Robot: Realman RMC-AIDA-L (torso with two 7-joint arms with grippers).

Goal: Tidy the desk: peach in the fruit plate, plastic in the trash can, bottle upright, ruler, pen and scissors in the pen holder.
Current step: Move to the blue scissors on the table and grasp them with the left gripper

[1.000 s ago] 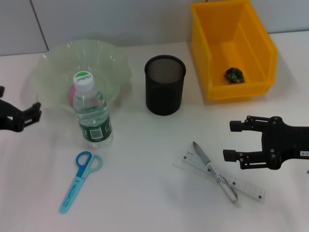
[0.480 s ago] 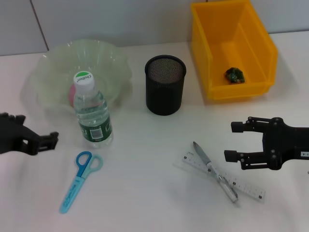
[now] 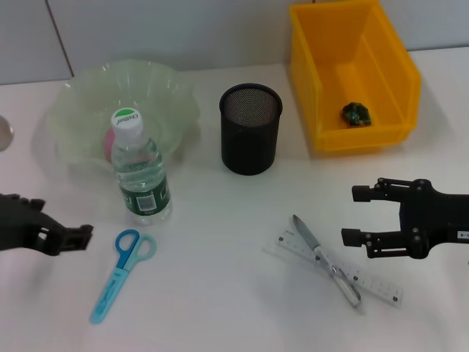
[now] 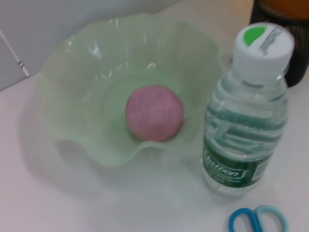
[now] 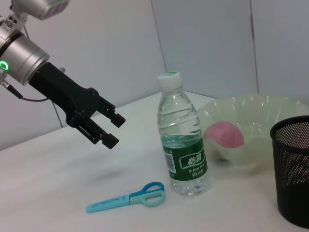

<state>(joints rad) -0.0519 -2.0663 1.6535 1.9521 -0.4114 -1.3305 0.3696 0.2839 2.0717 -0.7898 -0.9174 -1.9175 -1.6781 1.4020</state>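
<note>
On the white table [image 3: 220, 293] the bottle [image 3: 139, 170] stands upright just before the green fruit plate [image 3: 157, 84], which holds the peach [image 3: 108, 143]. The scissors [image 3: 121, 271] lie flat near the left gripper [image 3: 80, 236]. The pen [image 3: 326, 258] lies across the ruler [image 3: 366, 282], beside the open-fingered right gripper [image 3: 355, 215]. The pen holder [image 3: 250, 128] stands beside the trash can [image 3: 352, 73].

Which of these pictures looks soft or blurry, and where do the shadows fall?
Left wrist view: soft focus, bottle label and peach edges smeared. Head view: crisp, with a faint shadow beneath the pen holder. Right wrist view: sharp; the left gripper casts a faint blurred shadow on the desk.
</note>
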